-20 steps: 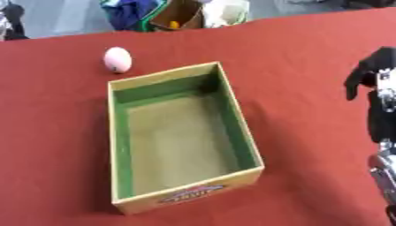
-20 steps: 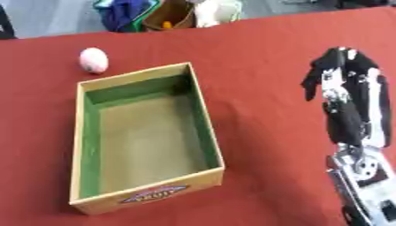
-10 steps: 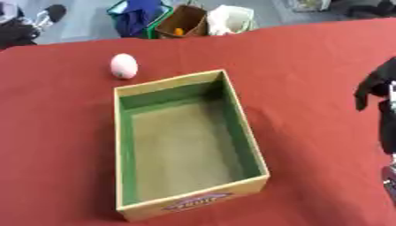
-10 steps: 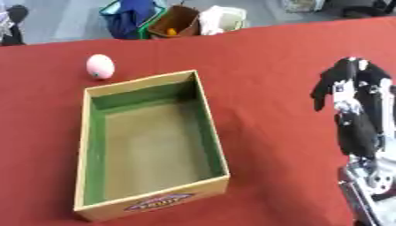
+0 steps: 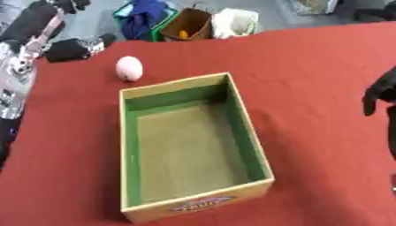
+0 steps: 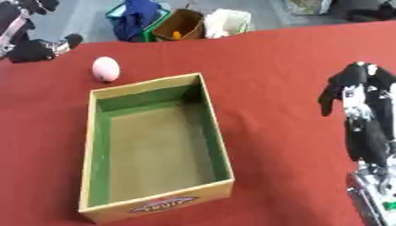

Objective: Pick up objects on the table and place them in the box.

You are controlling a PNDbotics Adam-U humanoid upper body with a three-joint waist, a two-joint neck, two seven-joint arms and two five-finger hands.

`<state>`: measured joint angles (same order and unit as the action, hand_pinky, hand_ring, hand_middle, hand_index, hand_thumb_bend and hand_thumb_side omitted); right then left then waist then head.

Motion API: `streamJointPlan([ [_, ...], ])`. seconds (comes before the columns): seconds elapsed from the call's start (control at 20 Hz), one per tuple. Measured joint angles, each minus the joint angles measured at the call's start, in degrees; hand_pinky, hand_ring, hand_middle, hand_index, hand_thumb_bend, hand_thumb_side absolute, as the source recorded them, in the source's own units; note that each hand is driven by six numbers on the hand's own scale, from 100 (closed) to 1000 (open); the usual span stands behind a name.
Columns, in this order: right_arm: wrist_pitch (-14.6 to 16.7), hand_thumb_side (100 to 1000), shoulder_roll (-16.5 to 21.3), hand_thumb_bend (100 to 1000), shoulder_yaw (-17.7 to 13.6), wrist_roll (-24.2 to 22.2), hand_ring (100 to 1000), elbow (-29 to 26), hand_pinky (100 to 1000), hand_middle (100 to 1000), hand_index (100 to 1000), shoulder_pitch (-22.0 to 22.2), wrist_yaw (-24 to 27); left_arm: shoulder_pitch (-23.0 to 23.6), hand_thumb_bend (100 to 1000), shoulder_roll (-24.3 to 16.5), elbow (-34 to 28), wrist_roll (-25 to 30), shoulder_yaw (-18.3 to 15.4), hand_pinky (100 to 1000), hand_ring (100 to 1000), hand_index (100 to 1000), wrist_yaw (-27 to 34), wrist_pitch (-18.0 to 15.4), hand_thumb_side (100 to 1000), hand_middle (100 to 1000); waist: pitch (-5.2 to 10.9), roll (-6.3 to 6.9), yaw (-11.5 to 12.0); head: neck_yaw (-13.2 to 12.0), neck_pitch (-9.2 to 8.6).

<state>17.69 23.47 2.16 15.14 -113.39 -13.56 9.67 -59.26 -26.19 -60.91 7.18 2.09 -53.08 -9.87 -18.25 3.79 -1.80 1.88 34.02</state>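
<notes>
The red cloth-covered table (image 6: 278,57) fills most of both views, and the whole scene sits lower and more to the right than a second ago, so the camera has tilted while the things kept their places. The open tan cardboard box with green inner walls (image 6: 220,145) stands left of the table's middle, its printed short end toward the near edge, holding nothing. The robot's black right hand (image 6: 357,90) hangs over the table's right side, well apart from the box, fingers curled downward and holding nothing, much as before. The pale pink egg-shaped object (image 5: 129,68) lies near the far left corner, just beyond the box's far end
</notes>
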Motion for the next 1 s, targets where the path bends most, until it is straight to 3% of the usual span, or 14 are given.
streamJointPlan([
  [0.25, -0.1, 501, 0.0, 100, 0.1, -0.1, 335, 0.0, 167, 365, 495, 0.0, 0.0, -0.2, 653, 0.0, 1.3, 2.5, -0.4, 644, 821, 923, -0.8, -0.1, 822, 800, -0.19, 0.32, -0.4, 0.3, 0.12],
  [0.65, 0.2, 501, 0.0, 100, 0.3, -0.5, 332, 0.0, 164, 361, 494, -0.2, 0.0, -0.2, 652, -0.8, 2.4, 2.1, -1.4, 632, 824, 957, -1.1, 0.6, 822, 808, -1.74, 1.19, -2.8, 2.5, 0.39],
  [1.0, 0.4, 503, 0.5, 100, 0.5, -0.6, 331, 0.0, 161, 359, 494, -1.1, -0.4, -0.6, 650, -3.8, 6.3, -0.2, -3.4, 613, 810, 941, -3.2, 1.5, 760, 794, -3.34, 1.98, -5.3, 0.3, -0.84],
])
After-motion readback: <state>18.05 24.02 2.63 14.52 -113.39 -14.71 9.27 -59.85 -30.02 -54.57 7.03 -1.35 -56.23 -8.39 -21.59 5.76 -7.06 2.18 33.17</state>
